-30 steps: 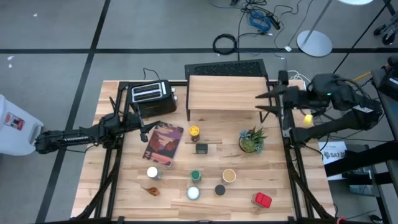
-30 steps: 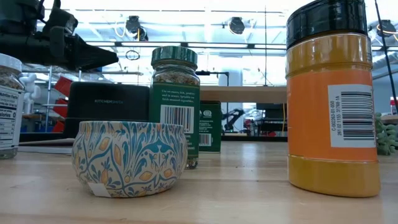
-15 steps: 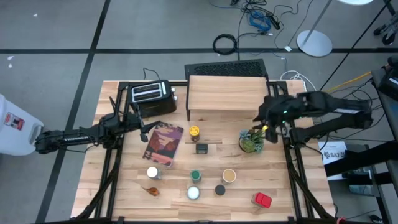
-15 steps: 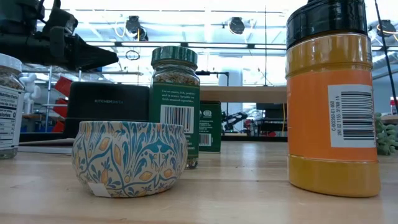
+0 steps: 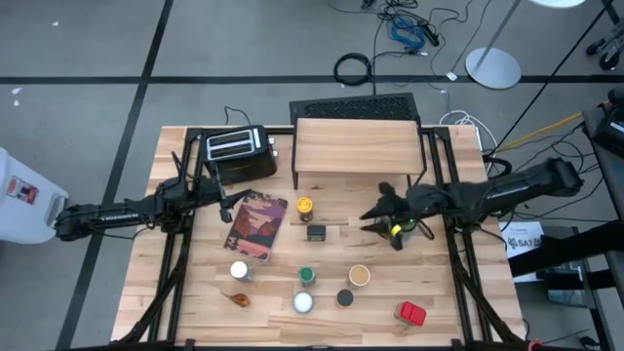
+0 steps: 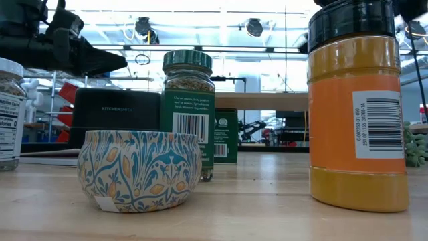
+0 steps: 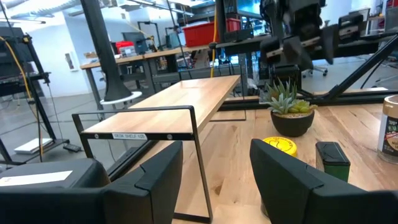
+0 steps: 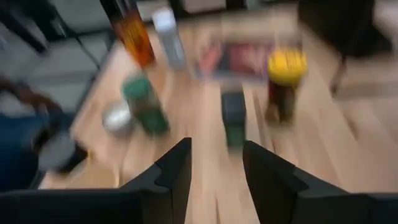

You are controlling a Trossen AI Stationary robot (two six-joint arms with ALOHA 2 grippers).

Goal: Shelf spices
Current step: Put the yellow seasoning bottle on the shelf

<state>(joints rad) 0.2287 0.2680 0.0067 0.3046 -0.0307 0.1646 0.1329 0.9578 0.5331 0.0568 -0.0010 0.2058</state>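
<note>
Several spices stand on the table in front of the shelf: a yellow-topped jar, a dark green tin, a green-topped jar, a tan-topped one and a red one. My right gripper hangs open just right of the yellow-topped jar and the dark tin, pointing at them with nothing between its fingers. It covers most of the potted plant. My left gripper waits open and level between the toaster and the book.
The low view shows an orange jar with a black top, a green-topped jar and a patterned tin near the front edge. The shelf's wooden top is bare. Black frame rails run along both table sides.
My right gripper has come down from beside the shelf's right end, moving toward the table's near and left edges, over the plant and toward the yellow-topped jar and dark tin. It has rolled on the way. Nothing on the table has moved.
</note>
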